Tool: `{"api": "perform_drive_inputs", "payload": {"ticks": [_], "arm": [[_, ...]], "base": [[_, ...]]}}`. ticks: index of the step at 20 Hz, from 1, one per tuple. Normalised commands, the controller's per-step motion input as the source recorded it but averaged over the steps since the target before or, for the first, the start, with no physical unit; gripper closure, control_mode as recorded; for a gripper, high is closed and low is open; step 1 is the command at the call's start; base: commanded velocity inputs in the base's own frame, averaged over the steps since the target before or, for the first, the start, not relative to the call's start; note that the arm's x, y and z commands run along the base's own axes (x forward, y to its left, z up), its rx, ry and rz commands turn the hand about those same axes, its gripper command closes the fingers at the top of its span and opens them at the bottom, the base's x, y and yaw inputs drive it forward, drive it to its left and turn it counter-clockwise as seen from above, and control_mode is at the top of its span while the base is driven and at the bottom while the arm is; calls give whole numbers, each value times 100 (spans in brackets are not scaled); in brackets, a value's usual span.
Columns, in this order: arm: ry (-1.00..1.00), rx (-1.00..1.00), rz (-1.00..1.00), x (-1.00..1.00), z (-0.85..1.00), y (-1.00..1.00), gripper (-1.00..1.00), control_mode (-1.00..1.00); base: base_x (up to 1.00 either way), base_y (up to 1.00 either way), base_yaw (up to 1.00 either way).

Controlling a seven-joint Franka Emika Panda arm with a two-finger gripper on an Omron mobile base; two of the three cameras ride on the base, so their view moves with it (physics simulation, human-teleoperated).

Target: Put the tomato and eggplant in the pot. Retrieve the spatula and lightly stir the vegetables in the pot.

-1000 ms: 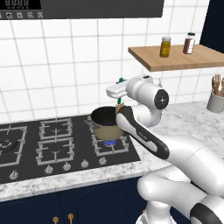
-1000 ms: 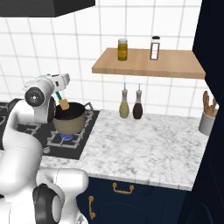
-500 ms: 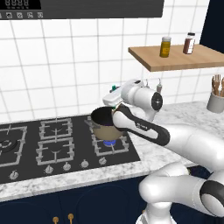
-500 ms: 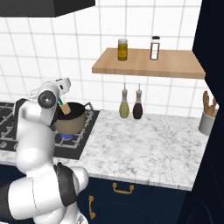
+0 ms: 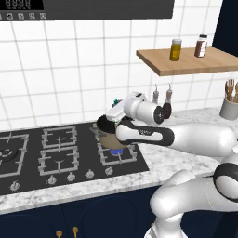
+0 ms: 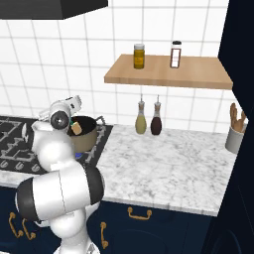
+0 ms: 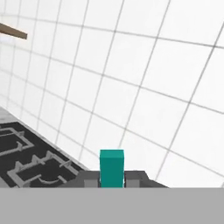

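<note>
Left base view: the pot (image 5: 108, 134) is seated on the hob's (image 5: 28, 155) right burner, partly masked by the arm. A green tip of the spatula (image 5: 115, 101) is seen at the pot's 12 o'clock.

Right base view: the spatula's tan blade (image 6: 77, 128) is hung over the pot (image 6: 85, 135).

Hand view: the gripper (image 7: 112, 178) is clamped narrowly on the spatula's green handle (image 7: 111, 167); the hob (image 7: 30, 162) is seen at 8 o'clock.
</note>
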Motion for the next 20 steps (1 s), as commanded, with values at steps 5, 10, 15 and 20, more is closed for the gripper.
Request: {"api": "perform_drive_inputs", "payload": {"ticks": [5, 10, 15, 20], "arm": [[13, 0, 0, 6, -9, 10, 100, -100], [18, 1, -1, 30, 17, 0, 100, -100], [12, 4, -3, 4, 61, 0, 100, -100], [9, 0, -3, 0, 25, 0, 100, -100]], "base": [[0, 0, 0], [0, 0, 0], [0, 0, 0], [0, 0, 0]]}}
